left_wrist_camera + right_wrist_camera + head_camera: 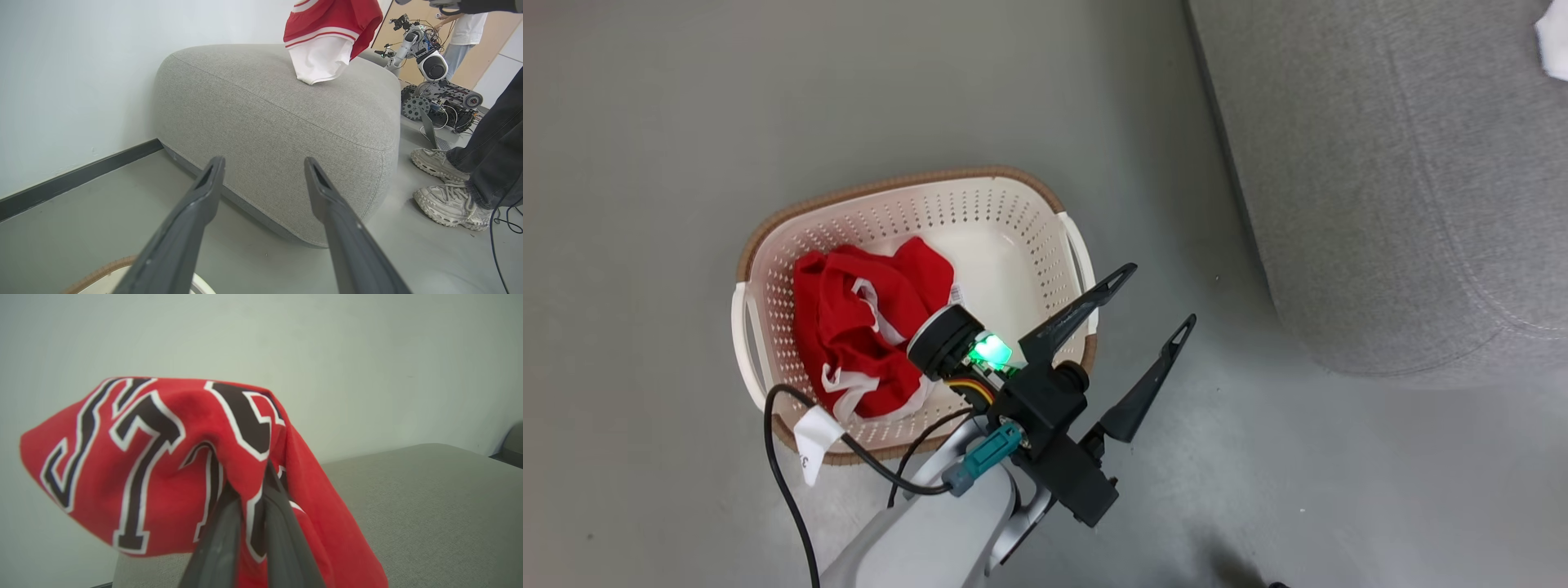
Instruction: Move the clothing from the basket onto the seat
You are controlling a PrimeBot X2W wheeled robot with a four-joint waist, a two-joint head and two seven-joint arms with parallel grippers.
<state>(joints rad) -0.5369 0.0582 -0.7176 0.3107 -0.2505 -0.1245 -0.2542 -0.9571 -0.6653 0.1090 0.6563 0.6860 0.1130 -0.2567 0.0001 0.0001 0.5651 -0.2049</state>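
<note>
The right gripper (251, 494) has its two dark fingers (216, 547) pressed close together, pinching a fold of the red jersey (163, 457). The cloth bunches over the fingertips and hides them. Large black letters edged in white run across the fabric, which balloons out to the left and hangs down in a plain red fold on the right. Beyond and below the jersey lies the grey seat (429, 506), its woven top stretching away to the right. A pale wall (327, 355) stands behind it.
</note>
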